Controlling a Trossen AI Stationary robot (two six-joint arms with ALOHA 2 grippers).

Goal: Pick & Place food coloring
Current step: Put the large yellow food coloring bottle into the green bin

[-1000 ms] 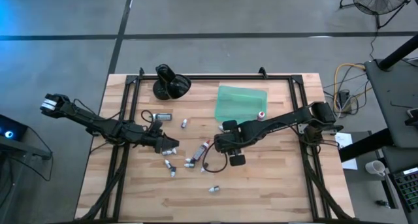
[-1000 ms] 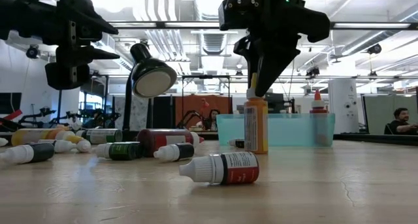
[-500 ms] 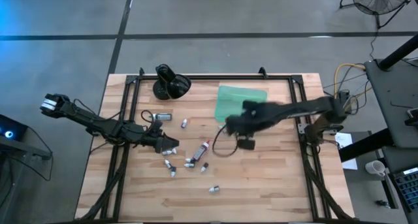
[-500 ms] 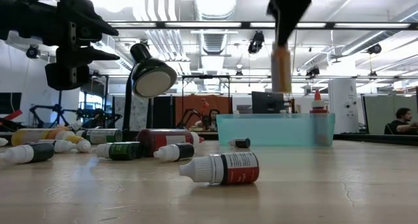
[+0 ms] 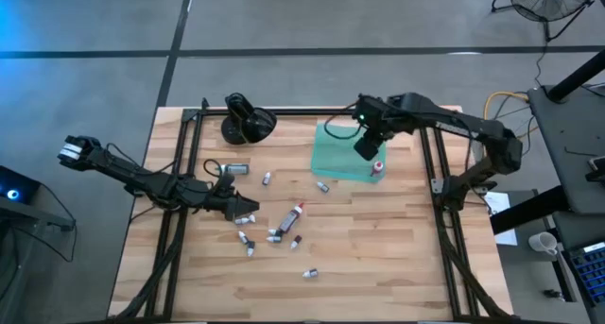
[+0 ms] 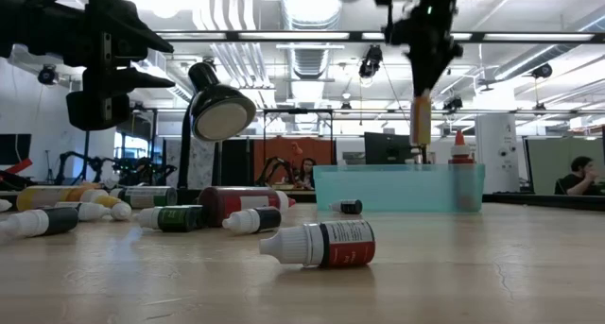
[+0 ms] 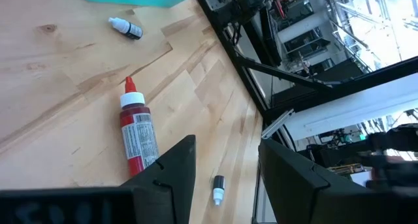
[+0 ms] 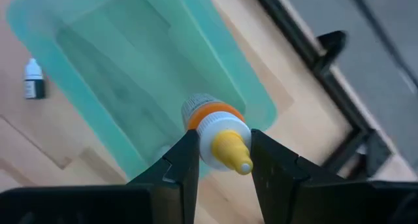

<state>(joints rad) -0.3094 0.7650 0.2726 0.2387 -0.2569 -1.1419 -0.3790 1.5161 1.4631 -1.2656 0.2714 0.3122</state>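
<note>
My right gripper [image 5: 367, 143] hangs over the flat teal tray [image 5: 342, 152], shut on an orange food coloring bottle [image 6: 421, 122] with a yellow tip [image 8: 233, 150]. A red-capped bottle [image 5: 378, 167] stands upright at the tray's near right corner. Several more small bottles lie on their sides on the wood, among them a red one [image 5: 296, 213] and a white-capped one [image 6: 321, 244]. My left gripper [image 5: 248, 209] is part open and well above the scattered bottles, touching nothing; its wrist view shows the red bottle [image 7: 137, 136] ahead of the fingers. My right gripper pinches the orange bottle's upper end, at the white cap, between its two fingers [image 8: 179, 165]. The fingers come from above, pointing down. The bottle hangs upright below them, lifted clear above the tray [image 6: 397, 187].
A glossy black rounded object [image 5: 248, 119] sits at the far left of the table. Black frame rails [image 5: 180, 173] run along the table's left, right and far sides. Bare wood lies near the table's near edge. A person [image 6: 577, 173] sits in the room behind.
My right gripper has lifted the orange bottle, which stood upright on the wood near the table's middle, and carried it up and toward the far right, over the teal tray. The bottle has stayed upright in the hold. The left arm has kept still.
</note>
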